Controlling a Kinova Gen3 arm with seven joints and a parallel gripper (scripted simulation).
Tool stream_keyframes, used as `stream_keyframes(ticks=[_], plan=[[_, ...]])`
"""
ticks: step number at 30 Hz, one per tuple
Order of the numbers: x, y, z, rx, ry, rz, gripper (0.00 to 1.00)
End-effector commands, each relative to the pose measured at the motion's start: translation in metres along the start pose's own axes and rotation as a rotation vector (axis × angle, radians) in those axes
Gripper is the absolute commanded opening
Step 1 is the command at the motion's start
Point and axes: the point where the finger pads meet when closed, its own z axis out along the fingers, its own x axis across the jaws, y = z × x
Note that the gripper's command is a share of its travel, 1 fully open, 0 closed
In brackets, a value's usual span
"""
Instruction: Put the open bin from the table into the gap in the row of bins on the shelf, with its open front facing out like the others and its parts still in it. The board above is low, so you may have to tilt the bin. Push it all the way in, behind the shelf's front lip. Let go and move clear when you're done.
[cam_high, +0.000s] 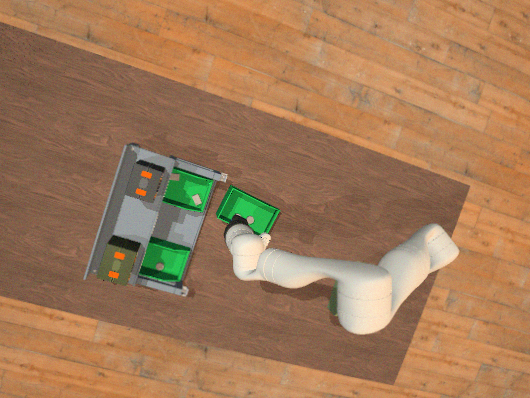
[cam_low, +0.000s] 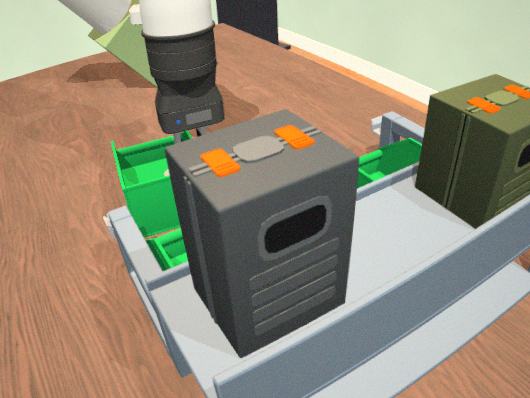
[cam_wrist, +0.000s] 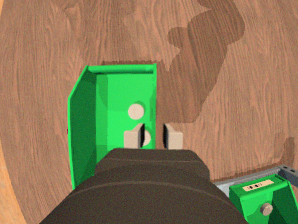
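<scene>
The open green bin (cam_high: 242, 201) (cam_low: 150, 205) (cam_wrist: 117, 90) stands on the table just in front of the shelf. Two round pale parts (cam_wrist: 136, 111) lie in it; one is partly behind a finger. My gripper (cam_low: 189, 135) (cam_wrist: 153, 132) points down and is open part way, one finger over the bin's inside and one outside a long side wall, with the wall's rim line between them. The top view hides the fingertips. The gap (cam_high: 185, 231) lies between two green shelf bins, the upper bin (cam_high: 186, 192) and the lower bin (cam_high: 165, 264).
The board (cam_high: 134, 215) (cam_low: 400, 220) above the row carries a dark grey case (cam_high: 145, 182) (cam_low: 295, 185) and an olive case (cam_high: 120, 262) (cam_low: 455, 150). Shelf end brackets stick out at both ends. A shelf bin (cam_wrist: 250, 199) shows at the wrist view's lower right.
</scene>
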Motion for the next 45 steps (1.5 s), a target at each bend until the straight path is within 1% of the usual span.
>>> stream_keyframes(ticks=[1,18,19,45], plan=[[0.0005,0.0005,-0.0007,-0.002,0.001,0.000,0.55],[0.0005,0.0005,-0.0007,-0.002,0.001,0.000,0.55],[0.0005,0.0005,-0.0007,-0.002,0.001,0.000,0.00],[0.0005,0.0005,-0.0007,-0.002,0.001,0.000,0.00]])
